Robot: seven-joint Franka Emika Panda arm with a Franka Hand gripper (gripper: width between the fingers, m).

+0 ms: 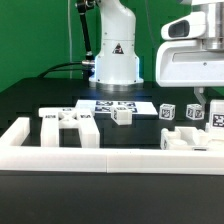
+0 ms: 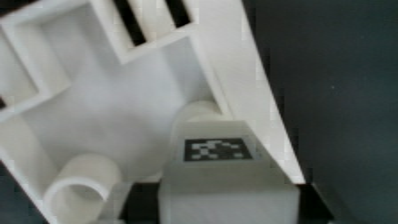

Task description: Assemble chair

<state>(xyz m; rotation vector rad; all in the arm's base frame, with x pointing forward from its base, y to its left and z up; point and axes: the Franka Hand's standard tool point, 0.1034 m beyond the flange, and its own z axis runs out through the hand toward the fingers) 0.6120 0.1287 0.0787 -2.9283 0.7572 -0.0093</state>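
Bright, even light — both views soft, wrist view blurrier.

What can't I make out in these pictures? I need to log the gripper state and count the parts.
- Gripper open or shut: in the exterior view the fingertips are too small, but the wrist view shows them closed on a white part.
- Part count: in the exterior view the border rail partly hides the chair parts behind it, and the right edge cuts one off.
- Slotted part, whole shape: the wrist view is blurred and the top and left edges cut the part off.
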